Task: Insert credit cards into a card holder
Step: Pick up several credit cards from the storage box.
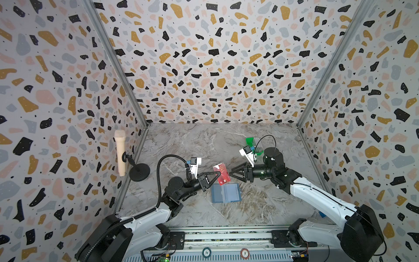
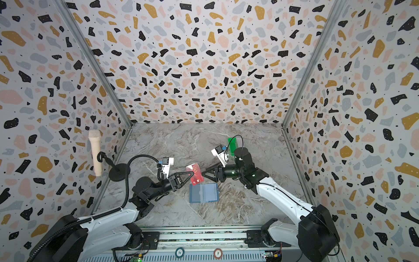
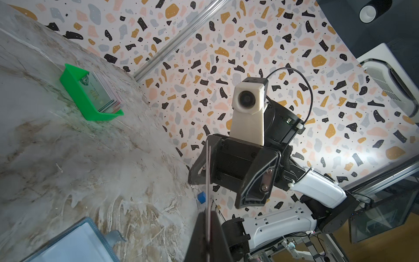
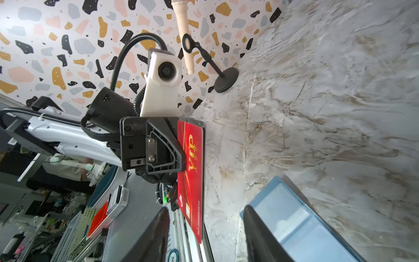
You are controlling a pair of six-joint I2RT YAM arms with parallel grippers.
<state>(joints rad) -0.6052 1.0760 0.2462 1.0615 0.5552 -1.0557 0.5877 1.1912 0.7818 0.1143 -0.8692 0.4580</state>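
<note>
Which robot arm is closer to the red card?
Left. The left gripper is shut on one edge of the red card. The right gripper is open, close by the card's opposite edge.

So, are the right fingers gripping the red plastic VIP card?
No, the left fingers pinch the red card; the right fingers stand open.
</note>
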